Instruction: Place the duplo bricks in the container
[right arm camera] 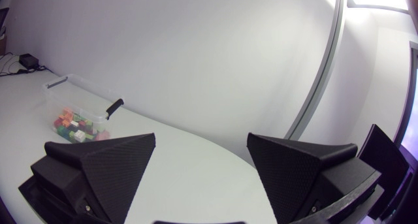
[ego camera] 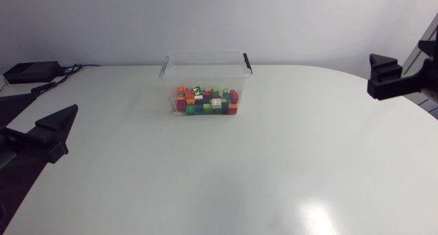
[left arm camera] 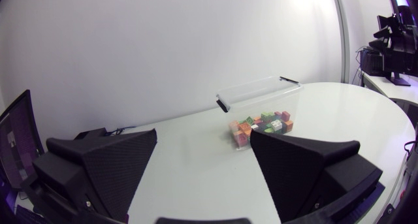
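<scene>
A clear plastic container (ego camera: 205, 55) with black handle clips stands at the back middle of the white table (ego camera: 239, 173). Several duplo bricks (ego camera: 205, 101) in red, orange, green and blue lie heaped on its floor. My left gripper (ego camera: 58, 129) is at the left table edge, open and empty, far from the box. In the left wrist view the container (left arm camera: 258, 92) and its bricks (left arm camera: 261, 124) lie well ahead of the open left gripper (left arm camera: 204, 152). My right gripper (ego camera: 383, 74) hangs at the right edge, open and empty. The right wrist view shows the container (right arm camera: 81, 96) far ahead of the right gripper (right arm camera: 201, 152).
A black power box (ego camera: 31, 72) with cables lies at the table's back left corner. No loose bricks show on the tabletop around the container.
</scene>
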